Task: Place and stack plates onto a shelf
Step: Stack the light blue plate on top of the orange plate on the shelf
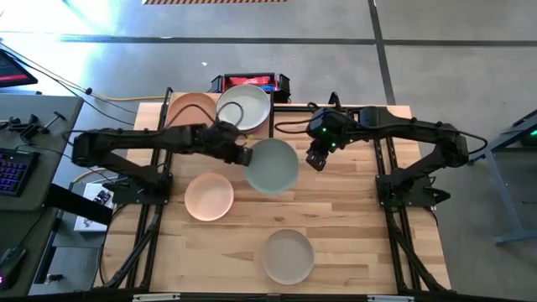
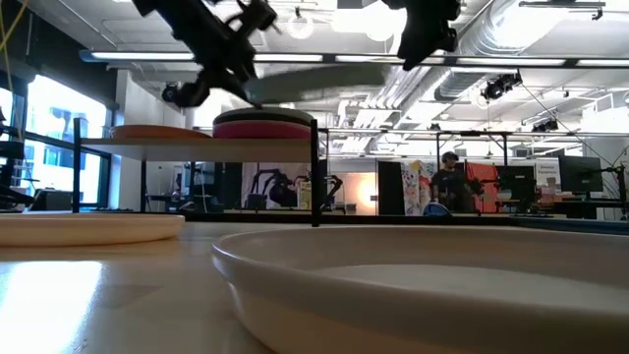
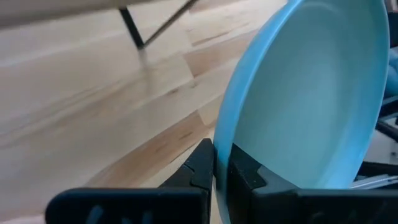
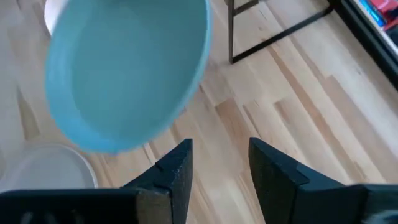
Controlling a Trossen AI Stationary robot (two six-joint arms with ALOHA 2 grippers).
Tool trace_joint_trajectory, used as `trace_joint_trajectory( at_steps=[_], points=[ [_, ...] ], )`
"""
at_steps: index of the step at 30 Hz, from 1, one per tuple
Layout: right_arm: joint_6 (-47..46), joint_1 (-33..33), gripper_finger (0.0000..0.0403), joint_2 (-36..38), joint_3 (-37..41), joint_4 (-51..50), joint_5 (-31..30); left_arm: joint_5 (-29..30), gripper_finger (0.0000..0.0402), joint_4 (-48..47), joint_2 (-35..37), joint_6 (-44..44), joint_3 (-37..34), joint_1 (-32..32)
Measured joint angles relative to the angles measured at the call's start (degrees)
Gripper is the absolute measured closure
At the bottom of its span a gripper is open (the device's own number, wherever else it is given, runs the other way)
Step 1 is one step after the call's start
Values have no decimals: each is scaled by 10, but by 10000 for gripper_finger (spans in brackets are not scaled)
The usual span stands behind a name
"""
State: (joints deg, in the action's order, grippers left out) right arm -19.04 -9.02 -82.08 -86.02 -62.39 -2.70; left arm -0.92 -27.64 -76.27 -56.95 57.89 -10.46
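The sage green plate [image 1: 273,166] hangs in the air over the middle of the table, in front of the shelf [image 2: 187,144]. My left gripper [image 1: 242,155] is shut on its left rim. My right gripper [image 1: 316,160] stands open just right of the plate, its fingers [image 4: 176,167] apart from it and touching nothing. On the shelf rest an orange plate [image 1: 191,109] and an off-white plate [image 1: 244,106]; in the low view the off-white one tops a stack that shows a pink layer [image 2: 263,124]. A peach plate [image 1: 208,196] and a beige plate [image 1: 288,256] lie flat on the table. My left gripper pinches the plate's rim [image 3: 222,134] between its two fingers, one on the plate's inner face and one on its underside. The fingers come from the table's left, slanting down. The plate [image 2: 319,84] is lifted clear of the table, close to level, at about the shelf's height.
The shelf stands on thin dark legs [image 2: 315,177] at the table's far side. A red and black box [image 1: 249,82] sits behind it. Bare tabletop [image 1: 352,210] lies right of the plates.
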Motion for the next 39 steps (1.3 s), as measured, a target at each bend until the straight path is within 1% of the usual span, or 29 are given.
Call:
trace_joint_trajectory(
  at_steps=[8, 15, 21, 26, 30, 35, 39],
  points=[
    [26, 0, 269, 0, -5, 1, 0, 8, 393, -35, 115, -11, 0, -43],
    [26, 0, 270, 0, -5, 1, 0, 57, 393, -64, 206, -25, 0, -107],
    [31, 0, 270, 0, -5, 1, -1, 101, 393, -134, 265, -47, 0, -169],
    [50, 0, 270, 0, -5, 1, -1, 164, 393, -192, 290, -87, 0, -218],
    [52, 0, 270, 0, -5, 1, -1, 199, 393, -206, 293, -113, 0, -249],
    [52, 0, 270, 0, -5, 1, -1, 225, 393, -223, 292, -145, 0, -293],
    [52, 0, 270, 0, -5, 1, -1, 218, 393, -306, 292, -181, 0, -321]
  ],
)
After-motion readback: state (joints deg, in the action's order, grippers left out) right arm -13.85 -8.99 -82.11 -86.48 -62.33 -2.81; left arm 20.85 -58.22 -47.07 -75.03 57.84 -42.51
